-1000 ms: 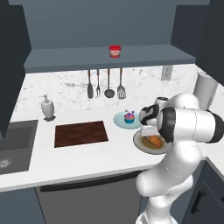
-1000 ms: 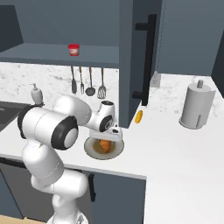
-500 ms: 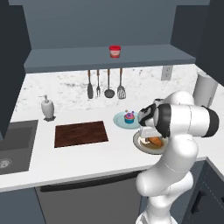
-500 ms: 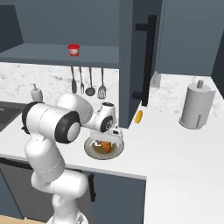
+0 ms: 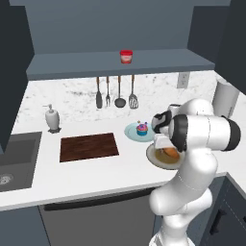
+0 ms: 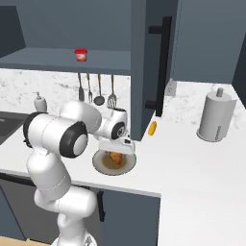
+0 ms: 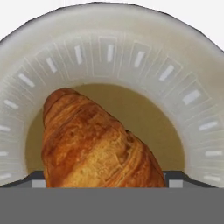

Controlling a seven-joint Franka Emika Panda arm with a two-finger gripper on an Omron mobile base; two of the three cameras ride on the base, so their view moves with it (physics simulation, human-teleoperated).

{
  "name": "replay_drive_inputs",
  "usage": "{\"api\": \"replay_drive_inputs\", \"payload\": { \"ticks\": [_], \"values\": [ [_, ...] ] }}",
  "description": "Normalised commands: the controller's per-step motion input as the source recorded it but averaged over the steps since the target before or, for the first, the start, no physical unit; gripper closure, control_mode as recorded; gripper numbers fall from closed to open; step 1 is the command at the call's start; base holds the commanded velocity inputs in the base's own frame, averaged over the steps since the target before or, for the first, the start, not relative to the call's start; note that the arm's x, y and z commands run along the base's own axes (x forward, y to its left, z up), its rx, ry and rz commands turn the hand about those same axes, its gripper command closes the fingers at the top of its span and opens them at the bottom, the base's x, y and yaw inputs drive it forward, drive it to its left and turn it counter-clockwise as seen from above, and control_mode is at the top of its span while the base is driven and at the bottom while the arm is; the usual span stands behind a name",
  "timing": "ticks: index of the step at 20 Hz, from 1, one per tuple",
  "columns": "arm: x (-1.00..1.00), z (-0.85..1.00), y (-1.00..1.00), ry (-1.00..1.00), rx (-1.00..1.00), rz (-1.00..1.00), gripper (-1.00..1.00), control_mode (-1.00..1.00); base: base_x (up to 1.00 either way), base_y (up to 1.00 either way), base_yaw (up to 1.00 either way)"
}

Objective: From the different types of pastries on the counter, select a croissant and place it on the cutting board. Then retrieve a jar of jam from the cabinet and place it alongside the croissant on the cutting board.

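Raised a bit since a second ago: gripper now sits right over the croissant on its tan plate, near the worktop's front edge. Cutting board lies bare toward the sink side; jam jar on the cabinet shelf.

Right base view: gripper above croissant, plate under it. Can't tell the finger gap.

Hand view: croissant up close on the plate, flanked by fingertips.
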Motion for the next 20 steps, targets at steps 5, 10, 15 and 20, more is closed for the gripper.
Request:
{"api": "replay_drive_inputs", "payload": {
  "ticks": [5,10,15,20],
  "values": [
    [0.00,0.12,0.33,0.12,-0.01,-0.01,1.00,-1.00,0.00,0.00,0.00],
    [0.02,0.05,0.66,0.15,-0.11,0.00,1.00,-1.00,0.00,0.00,0.00],
    [0.16,0.23,0.63,0.08,-0.13,0.00,1.00,-1.00,0.00,0.00,0.00],
    [0.37,0.34,0.50,0.01,-0.12,-0.01,1.00,-1.00,0.00,0.00,0.00]
  ]
}}
